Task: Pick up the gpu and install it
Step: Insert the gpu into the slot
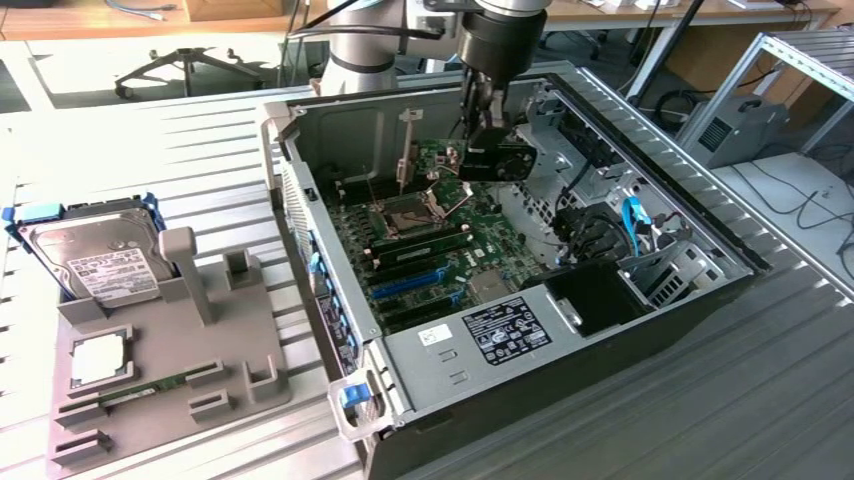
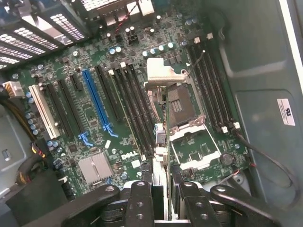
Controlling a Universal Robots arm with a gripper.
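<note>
The pincer (image 2: 163,201) grips the gpu (image 2: 160,142) on edge above the motherboard (image 2: 125,153), likely so its contacts face down; the blue slot (image 2: 97,99) lies apart.

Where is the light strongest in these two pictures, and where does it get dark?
Exterior view: light glares off the slatted metal table, washing it pale, while the gpu gripped in the jaws hangs inside the shaded computer case. Wrist view: the perforated panels flare white, the motherboard is evenly lit, and the jaws show as dark shapes.
</note>
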